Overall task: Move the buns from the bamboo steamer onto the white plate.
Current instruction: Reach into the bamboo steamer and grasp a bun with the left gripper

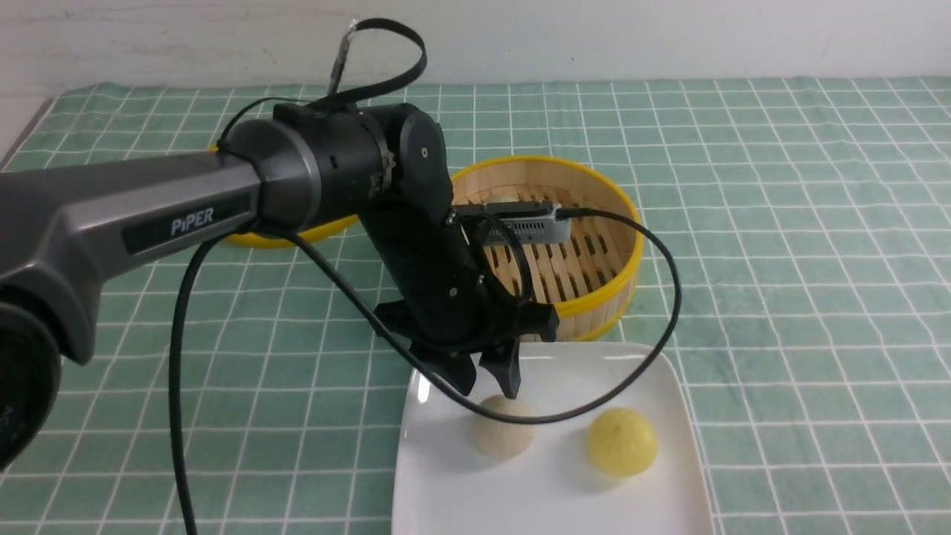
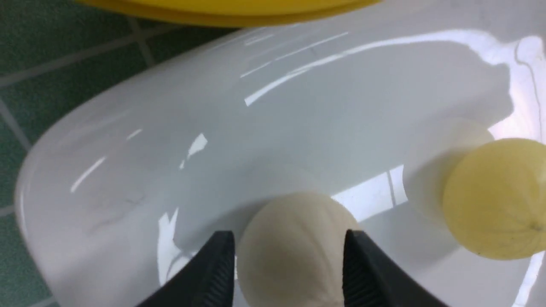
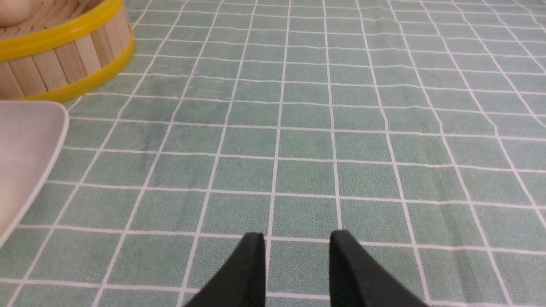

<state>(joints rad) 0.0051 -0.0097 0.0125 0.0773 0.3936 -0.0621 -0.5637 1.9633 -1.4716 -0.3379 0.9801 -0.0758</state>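
One pale cream bun (image 1: pixel 505 438) (image 2: pixel 290 260) rests on the white plate (image 1: pixel 446 505) (image 2: pixel 256 128). My left gripper (image 1: pixel 489 391) (image 2: pixel 289 233) hangs over it, open, with one black finger on each side of the bun's top. The bamboo steamer (image 1: pixel 602 297) (image 3: pixel 64 55) stands just behind the plate. A sliver of another pale bun (image 3: pixel 13 10) shows inside it in the right wrist view. My right gripper (image 3: pixel 296 233) is open above bare tablecloth, right of the plate's corner (image 3: pixel 21 162), with nothing between its fingers.
A bright yellow bun (image 1: pixel 621 441) (image 2: pixel 495 200) lies on the plate right of the cream one. The flat yellow-rimmed lid (image 1: pixel 312 234) sits behind my left arm. A black cable (image 1: pixel 669 297) loops over the steamer and plate. Green checked cloth covers the table.
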